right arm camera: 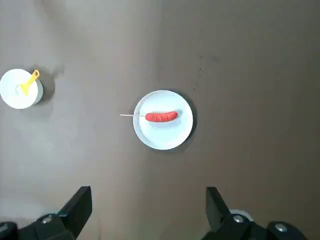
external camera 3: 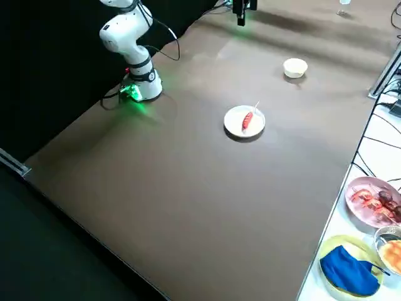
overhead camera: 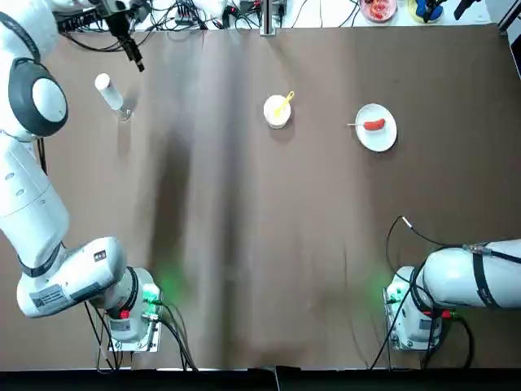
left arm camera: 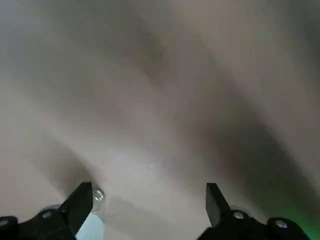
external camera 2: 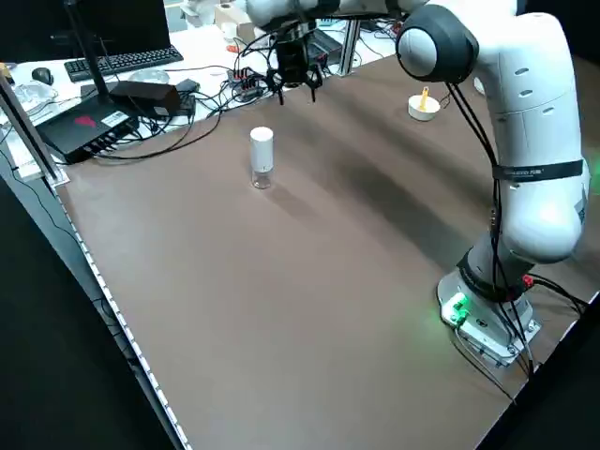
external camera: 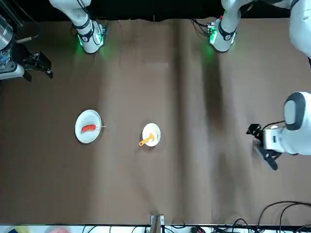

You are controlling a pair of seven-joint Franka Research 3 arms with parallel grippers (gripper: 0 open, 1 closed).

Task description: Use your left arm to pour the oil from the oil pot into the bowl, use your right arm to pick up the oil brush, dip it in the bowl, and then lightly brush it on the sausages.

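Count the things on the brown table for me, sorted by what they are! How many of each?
Oil pot: 1
Bowl: 1
Oil brush, resting in the bowl: 1
Plate: 1
Sausage on a skewer, lying on the plate: 1
Total: 5

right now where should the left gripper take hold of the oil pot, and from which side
Probably the clear body just below the white cap of the oil pot. It stands upright and alone on the table, so a level approach from the side fits best. The left gripper is open and hangs just beyond it toward the far edge, so coming in from that side is the shortest way.
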